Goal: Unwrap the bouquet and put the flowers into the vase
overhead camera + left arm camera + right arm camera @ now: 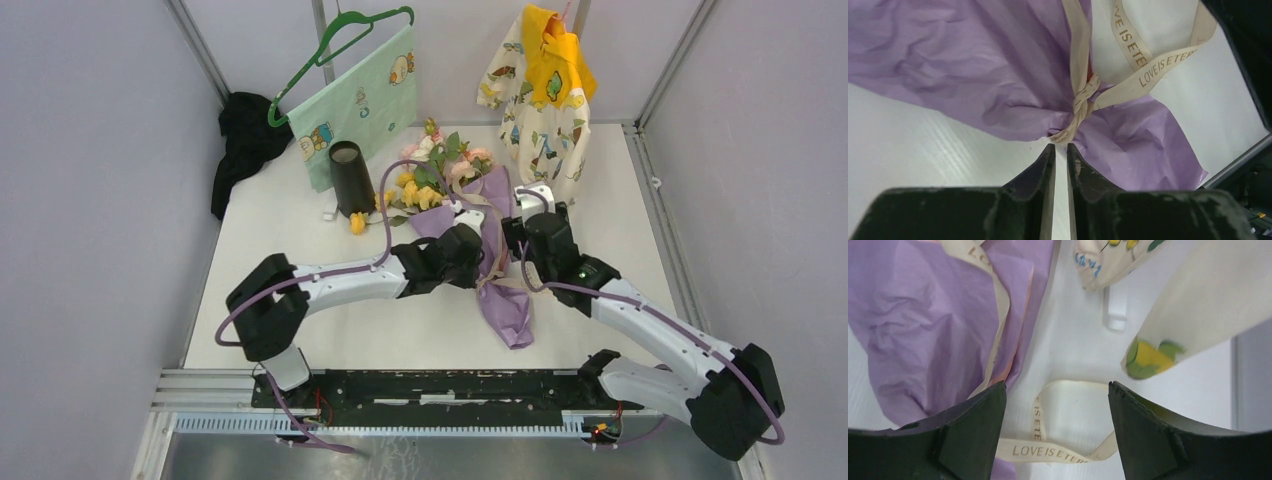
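Observation:
The bouquet (pixel 510 300) lies at mid-table in lilac paper (pixel 973 65), its flowers (pixel 435 170) pointing toward the black vase (pixel 351 180), which stands upright to their left. A beige ribbon (pixel 1080 100) printed "LOVE IS ETE..." is knotted round the paper's waist. My left gripper (pixel 1059 147) sits just short of the knot, its jaws a narrow slit apart with only table showing between them. On the bouquet's right side, my right gripper (pixel 1058 387) is wide open. A slack ribbon loop (pixel 1043 450) lies on the table between its fingers, untouched.
A loose yellow rose (pixel 357 223) lies by the vase's foot. At the back are a black cloth bundle (pixel 245 140), a mint printed cloth on a green hanger (pixel 360 100) and a hanging yellow-and-cream garment (pixel 545 100). White walls close in three sides.

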Robot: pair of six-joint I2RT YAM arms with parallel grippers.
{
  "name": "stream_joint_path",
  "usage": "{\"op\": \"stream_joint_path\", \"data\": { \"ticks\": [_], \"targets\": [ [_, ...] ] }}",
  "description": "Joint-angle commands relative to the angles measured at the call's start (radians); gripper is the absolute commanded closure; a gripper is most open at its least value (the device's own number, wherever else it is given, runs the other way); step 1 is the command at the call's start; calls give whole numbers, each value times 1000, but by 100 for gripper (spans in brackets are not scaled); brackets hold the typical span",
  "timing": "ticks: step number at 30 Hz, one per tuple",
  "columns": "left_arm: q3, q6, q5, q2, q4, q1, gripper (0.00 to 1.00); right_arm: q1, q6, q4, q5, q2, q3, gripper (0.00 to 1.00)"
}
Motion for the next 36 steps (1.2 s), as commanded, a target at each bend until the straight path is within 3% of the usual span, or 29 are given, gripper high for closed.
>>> {"op": "stream_joint_path", "data": {
  "ticks": [1,10,25,31,34,36],
  "targets": [
    [89,45,64,96,50,-26,79,-2,96,57,-98,-82,-124,20],
    [102,37,72,171,67,-35,79,-2,125,146,-219,-61,-262,30],
    [50,24,-86,169,71,-34,86,-2,118,285,-408,68,-269,45],
    [35,19,-99,172,74,-36,87,-1,114,318,-415,125,-270,49],
    [34,19,-106,171,74,-35,87,-2,96,321,-399,155,-249,55],
    [29,19,-112,164,74,-35,87,-2,91,317,-393,174,-230,65]
  ]
}}
